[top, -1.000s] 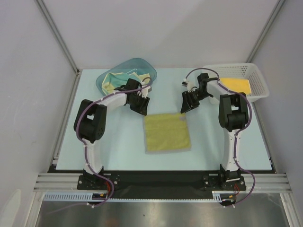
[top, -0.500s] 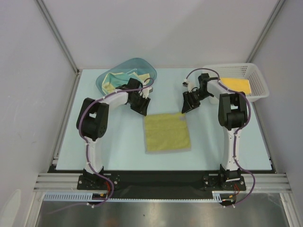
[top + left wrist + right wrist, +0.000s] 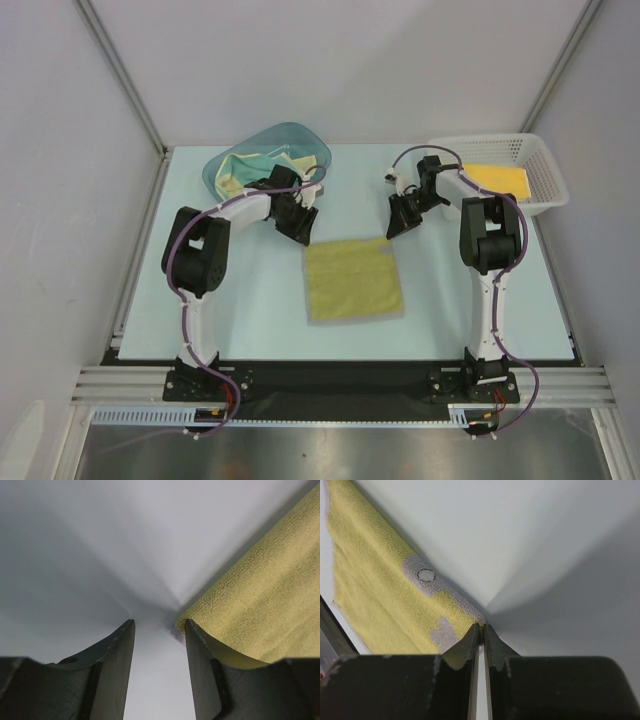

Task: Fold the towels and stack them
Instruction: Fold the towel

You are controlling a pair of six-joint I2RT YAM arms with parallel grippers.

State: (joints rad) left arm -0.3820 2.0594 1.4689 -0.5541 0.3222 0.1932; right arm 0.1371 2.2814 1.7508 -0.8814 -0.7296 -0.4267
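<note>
An olive-yellow towel (image 3: 353,279) lies flat in the middle of the table. My left gripper (image 3: 303,238) is open at its far left corner. In the left wrist view (image 3: 158,622) the towel's corner (image 3: 260,610) lies just beyond the right fingertip (image 3: 192,630), and bare table shows between the fingers. My right gripper (image 3: 392,232) is shut on the towel's far right corner. The right wrist view (image 3: 481,626) shows the cloth (image 3: 375,595) pinched at the tips. Several crumpled towels (image 3: 255,165) lie in the tub. A folded bright yellow towel (image 3: 497,178) lies in the basket.
The teal plastic tub (image 3: 222,165) stands at the back left, just behind my left arm. The white mesh basket (image 3: 548,170) stands at the back right, beside my right arm. Metal frame posts and walls enclose the table.
Both grippers have come down slightly at the towel's far corners. The towel has stayed flat in place.
</note>
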